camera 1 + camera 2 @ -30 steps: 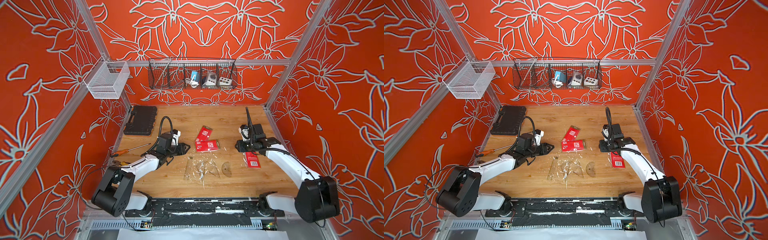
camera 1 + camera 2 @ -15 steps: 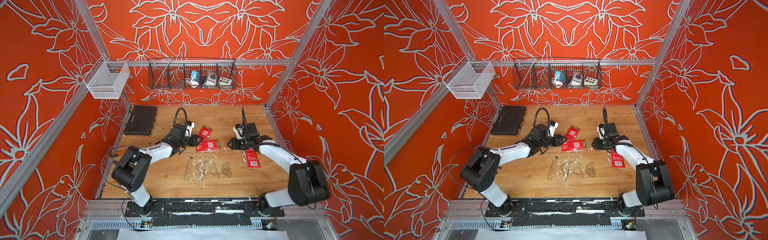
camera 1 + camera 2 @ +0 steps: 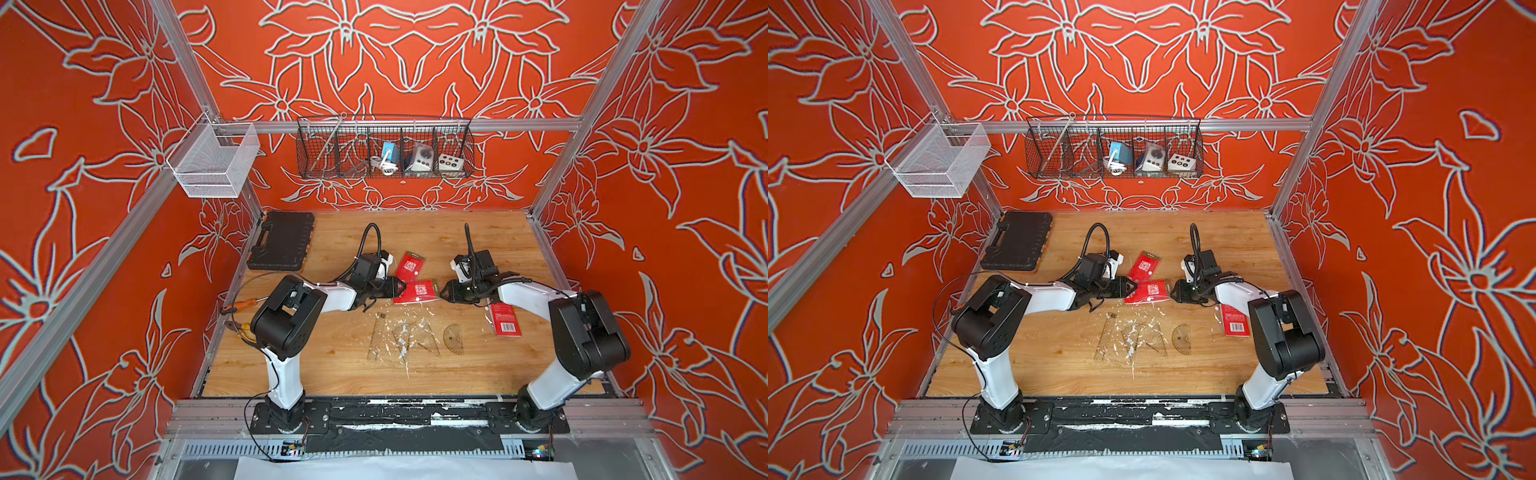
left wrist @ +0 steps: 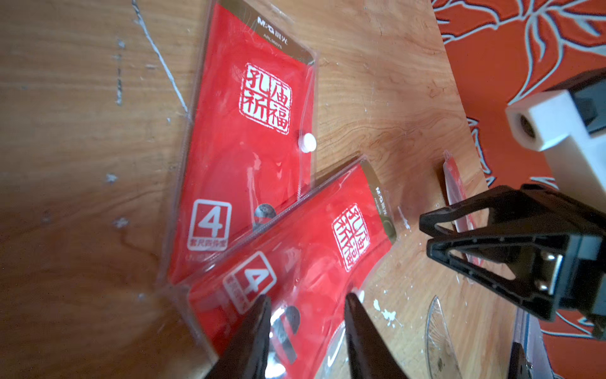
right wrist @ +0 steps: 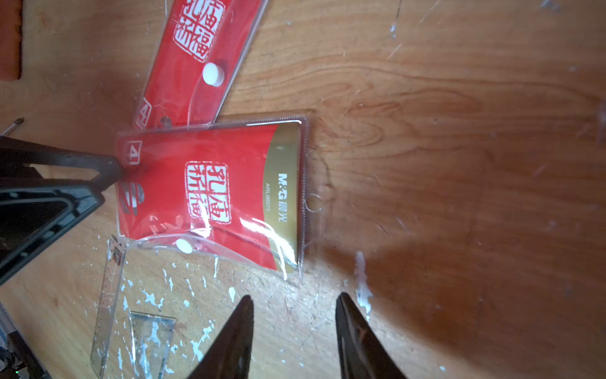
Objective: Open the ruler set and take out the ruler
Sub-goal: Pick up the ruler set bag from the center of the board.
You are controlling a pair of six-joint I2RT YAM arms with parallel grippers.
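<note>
So the ruler set (image 3: 417,292), the red pouch, is lying flat around the middle of the table (image 3: 332,365). Its far edge overlaps the end of a second red pouch (image 3: 411,266), and some clear loose rulers (image 3: 401,338) are scattered just on its near side. The left gripper (image 4: 305,298) has its jaws parted with the tips right at the pouch's "4" end, not clamped on it as far as I can see. The right gripper (image 5: 293,298) is parted too, with nothing between its fingers, sitting just off the gold-header end.
</note>
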